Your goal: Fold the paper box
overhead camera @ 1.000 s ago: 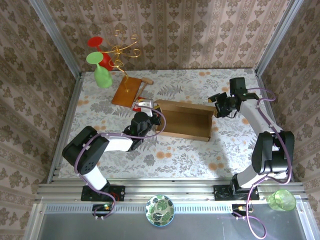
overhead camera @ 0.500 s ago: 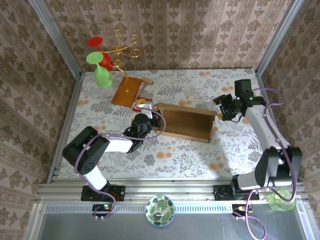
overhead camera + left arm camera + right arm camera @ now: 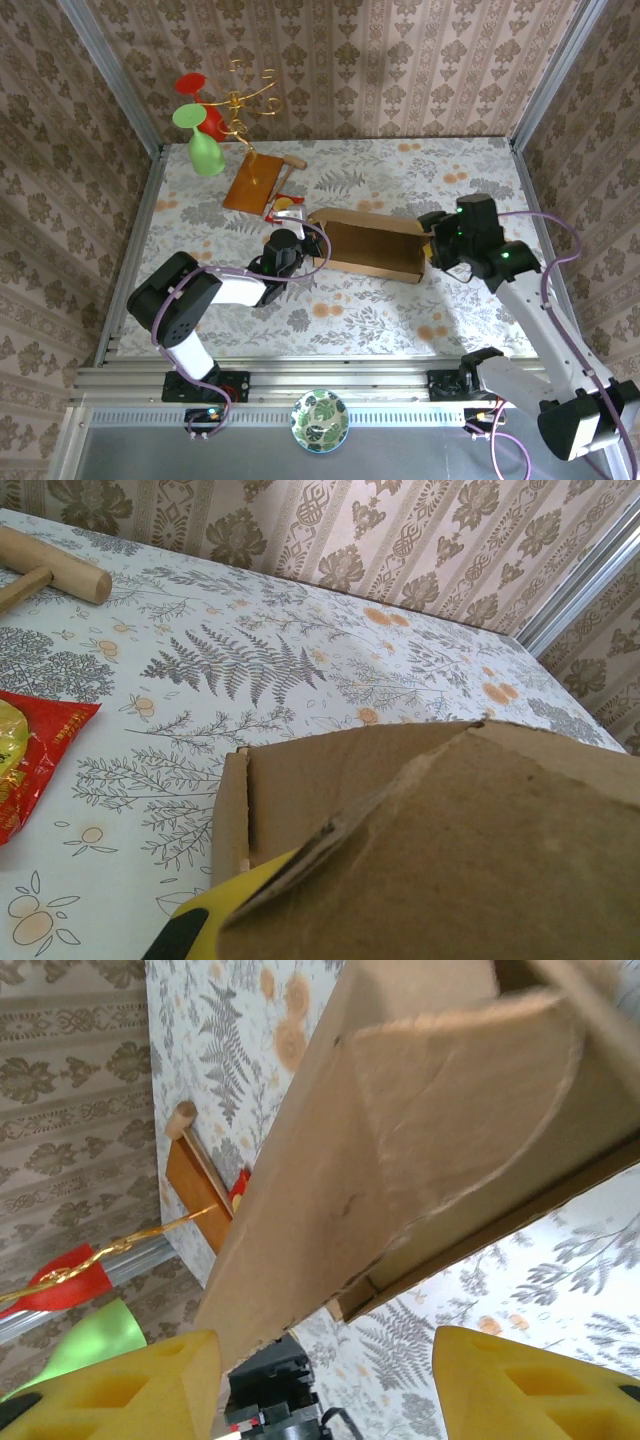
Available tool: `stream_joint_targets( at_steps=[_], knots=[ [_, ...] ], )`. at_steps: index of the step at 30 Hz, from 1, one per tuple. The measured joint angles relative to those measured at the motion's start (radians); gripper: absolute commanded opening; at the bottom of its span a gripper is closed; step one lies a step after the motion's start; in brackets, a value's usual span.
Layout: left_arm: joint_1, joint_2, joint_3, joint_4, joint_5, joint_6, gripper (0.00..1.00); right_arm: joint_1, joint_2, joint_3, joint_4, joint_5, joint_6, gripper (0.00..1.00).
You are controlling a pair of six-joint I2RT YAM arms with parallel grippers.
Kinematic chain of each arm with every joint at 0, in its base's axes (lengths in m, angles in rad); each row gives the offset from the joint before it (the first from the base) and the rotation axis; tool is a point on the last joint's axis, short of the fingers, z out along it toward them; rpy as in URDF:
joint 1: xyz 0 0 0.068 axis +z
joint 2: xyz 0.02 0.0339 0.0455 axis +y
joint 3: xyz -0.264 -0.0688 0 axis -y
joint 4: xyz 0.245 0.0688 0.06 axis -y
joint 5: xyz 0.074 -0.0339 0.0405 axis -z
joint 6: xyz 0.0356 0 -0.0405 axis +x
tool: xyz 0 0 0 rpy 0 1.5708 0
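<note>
Top external view has the paper box (image 3: 368,250) lying near the middle of the flowered counter (image 3: 400,170), walls raised and top open, stretched between the two arms. At its left end the left tool (image 3: 303,240) is closed tight, and in the left wrist view a cardboard edge lies against the yellow finger (image 3: 215,918), so it seems to pinch that end wall. At the right end the right tool (image 3: 428,243) stands open, its yellow fingers (image 3: 110,1385) well apart with the cardboard between them, not clamped on it.

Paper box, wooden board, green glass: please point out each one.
paper box (image 3: 370,252), top view, inner floor.
wooden board (image 3: 245,190), top view, flat face.
green glass (image 3: 207,158), top view, its bowl.
</note>
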Motion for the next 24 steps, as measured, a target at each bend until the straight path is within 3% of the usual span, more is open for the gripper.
stream_joint_targets(
  at_steps=[7,14,18,24],
  knots=[
    [-0.004,0.000,-0.001,0.001,-0.001,-0.011,0.00,0.029,0.105,0.000,0.131,0.016,0.089,0.49],
    [-0.007,0.000,-0.013,0.008,-0.003,-0.024,0.00,0.054,0.159,-0.004,0.183,0.019,0.132,0.24],
    [-0.008,-0.011,-0.020,-0.028,0.002,-0.041,0.28,0.054,0.165,-0.023,0.212,0.024,0.148,0.13],
    [-0.008,-0.187,-0.055,-0.255,0.042,-0.117,0.39,0.054,0.165,-0.089,0.257,0.024,0.156,0.11]
  ],
)
